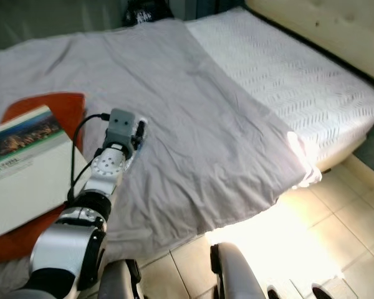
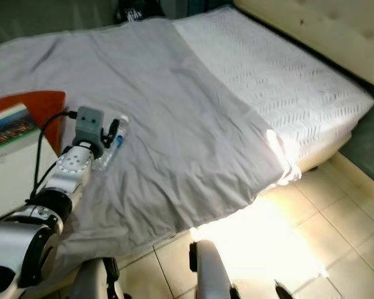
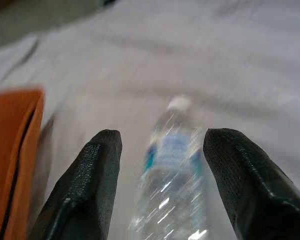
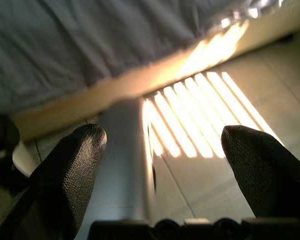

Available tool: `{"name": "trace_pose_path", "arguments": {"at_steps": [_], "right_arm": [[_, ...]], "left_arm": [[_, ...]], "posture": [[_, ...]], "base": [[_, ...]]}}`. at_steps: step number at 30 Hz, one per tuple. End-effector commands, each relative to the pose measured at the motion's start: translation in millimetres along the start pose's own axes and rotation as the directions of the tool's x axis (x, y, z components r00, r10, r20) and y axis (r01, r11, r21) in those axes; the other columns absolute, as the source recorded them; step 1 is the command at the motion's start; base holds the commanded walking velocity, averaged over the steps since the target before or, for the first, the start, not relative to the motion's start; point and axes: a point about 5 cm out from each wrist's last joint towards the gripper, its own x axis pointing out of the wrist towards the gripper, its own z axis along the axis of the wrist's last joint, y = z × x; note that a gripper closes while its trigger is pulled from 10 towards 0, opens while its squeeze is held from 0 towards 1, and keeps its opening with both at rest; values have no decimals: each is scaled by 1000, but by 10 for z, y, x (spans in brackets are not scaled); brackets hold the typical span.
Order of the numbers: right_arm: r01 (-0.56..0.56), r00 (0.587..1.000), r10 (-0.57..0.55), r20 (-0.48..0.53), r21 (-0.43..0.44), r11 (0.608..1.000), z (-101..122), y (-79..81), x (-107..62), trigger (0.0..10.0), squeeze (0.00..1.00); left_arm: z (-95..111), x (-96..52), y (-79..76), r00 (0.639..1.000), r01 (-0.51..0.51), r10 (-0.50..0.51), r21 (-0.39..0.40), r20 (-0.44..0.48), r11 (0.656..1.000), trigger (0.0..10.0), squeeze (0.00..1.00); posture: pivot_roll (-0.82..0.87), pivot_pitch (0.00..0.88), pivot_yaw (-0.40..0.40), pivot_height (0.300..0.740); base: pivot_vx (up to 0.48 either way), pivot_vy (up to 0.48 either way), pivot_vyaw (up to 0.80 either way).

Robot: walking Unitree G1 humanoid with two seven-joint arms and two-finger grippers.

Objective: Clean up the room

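Note:
A clear plastic water bottle (image 3: 172, 165) with a white cap and a blue label lies on the grey blanket (image 1: 193, 124) of the bed. My left gripper (image 3: 165, 137) reaches over the blanket and is open, its fingers above the bottle. In the eye views the bottle (image 2: 115, 142) shows just past the left wrist camera (image 1: 120, 124). My right gripper (image 4: 165, 135) hangs low beside the bed, open and holding nothing, over sunlit floor tiles.
An orange cushion (image 1: 56, 103) with a large white book (image 1: 25, 174) on it lies left of my arm. The bare white mattress (image 1: 287, 75) and beige headboard (image 1: 324, 25) are on the right. Tiled floor (image 1: 349, 218) lies off the bed's near edge.

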Motion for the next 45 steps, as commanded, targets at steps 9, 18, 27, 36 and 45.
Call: {"name": "trace_pose_path", "arguments": {"at_steps": [9, 18, 27, 36, 45], "right_arm": [[-1, 996, -2, -92, -34, 999, 137, -51, -468, 10000, 0], [-24, 993, 21, -118, -31, 999, 154, -22, -541, 10000, 0], [-28, 992, 25, -122, -24, 999, 141, -9, -543, 10000, 0], [-35, 993, 32, -116, -23, 999, 140, 5, -512, 10000, 0], [-39, 993, 35, -115, -27, 999, 144, 4, -488, 10000, 0]], "left_arm": [[-12, 13, 310, 992, -106, 109, 46, -61, 993, 10000, 0], [-379, -102, 223, 965, -67, 65, 2, -254, 998, 10000, 0], [-332, -76, 55, 968, 38, -61, -96, -244, 995, 10000, 1000], [-589, -197, -123, 920, 102, -154, -158, -361, 982, 10000, 1000], [-639, -233, -296, 899, 150, -195, -143, -392, 978, 7176, 0]], "posture": [[-445, 405, -77, 599], [-436, 406, -82, 599], [-422, 409, -75, 599], [-420, 414, -76, 599], [-425, 413, -78, 599]], "base": [[0, 0, 0], [0, 0, 0], [0, 0, 0], [0, 0, 0], [0, 0, 0]]}}
